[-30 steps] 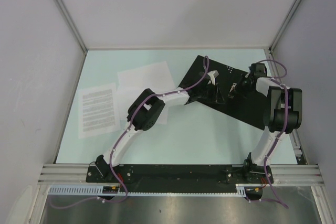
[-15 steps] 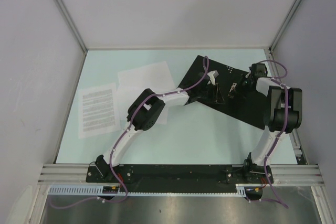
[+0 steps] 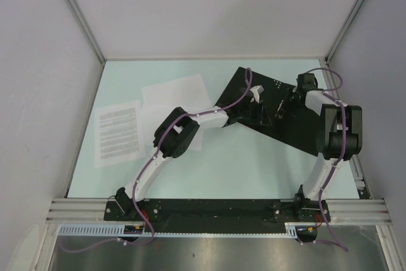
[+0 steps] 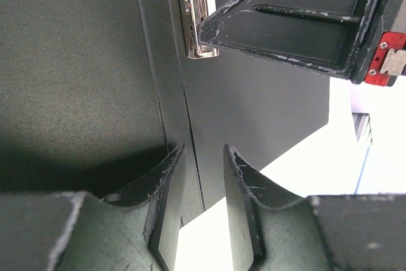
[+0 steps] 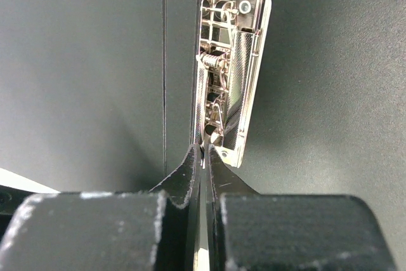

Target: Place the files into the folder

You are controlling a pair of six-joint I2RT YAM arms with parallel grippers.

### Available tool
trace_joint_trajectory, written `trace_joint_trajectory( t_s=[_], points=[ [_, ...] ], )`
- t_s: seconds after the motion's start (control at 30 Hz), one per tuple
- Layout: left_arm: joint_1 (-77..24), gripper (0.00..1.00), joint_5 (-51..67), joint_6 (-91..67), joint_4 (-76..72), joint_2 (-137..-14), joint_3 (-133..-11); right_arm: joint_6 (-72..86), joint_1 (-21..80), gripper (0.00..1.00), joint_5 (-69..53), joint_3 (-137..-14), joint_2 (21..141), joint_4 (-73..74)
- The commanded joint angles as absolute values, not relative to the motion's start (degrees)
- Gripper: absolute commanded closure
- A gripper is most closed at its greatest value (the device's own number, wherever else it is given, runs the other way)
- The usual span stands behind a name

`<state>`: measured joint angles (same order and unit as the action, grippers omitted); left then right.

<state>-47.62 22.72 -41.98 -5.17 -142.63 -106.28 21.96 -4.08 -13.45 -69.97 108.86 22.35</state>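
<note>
The folder (image 3: 298, 128) lies open at the right of the table, black inside up with small white dots. Its metal clip (image 5: 231, 61) sits by the spine crease and also shows in the left wrist view (image 4: 196, 11). My right gripper (image 5: 203, 152) is shut on the near end of that clip's thin lever; from above it (image 3: 281, 107) is over the folder's middle. My left gripper (image 4: 203, 157) is open with a narrow gap and empty, low over the spine near the folder's edge (image 3: 261, 113). The files lie at the left: a text sheet (image 3: 118, 132) and two blank sheets (image 3: 174, 90), (image 3: 150, 118).
My left arm (image 3: 190, 125) stretches across one blank sheet. An enclosure post (image 3: 342, 23) and a side rail stand close by the folder's right edge. Grey walls close in both sides.
My right wrist has shifted slightly, and its gripper has just closed on the clip. The left arm and the sheets have not moved.
</note>
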Motion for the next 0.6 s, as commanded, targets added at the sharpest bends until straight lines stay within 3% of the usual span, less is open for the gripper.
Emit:
trace_joint_trajectory(
  t_s=[0.0, 0.3, 0.57],
  points=[
    [-47.0, 0.63, 20.6, -39.9, -0.4, -142.2, -105.2, 16.8, -2.4, 1.00, -0.4, -68.6, 114.3, 29.7],
    [-46.6, 0.63, 20.7, -39.6, 1.5, -142.2, -104.9, 15.6, -1.4, 1.00, 8.7, -68.4, 115.3, 33.5],
    [-46.3, 0.63, 20.6, -39.5, 0.8, -141.6, -103.6, 14.3, -3.9, 1.00, 1.1, -67.5, 112.1, 28.7]
  ],
)
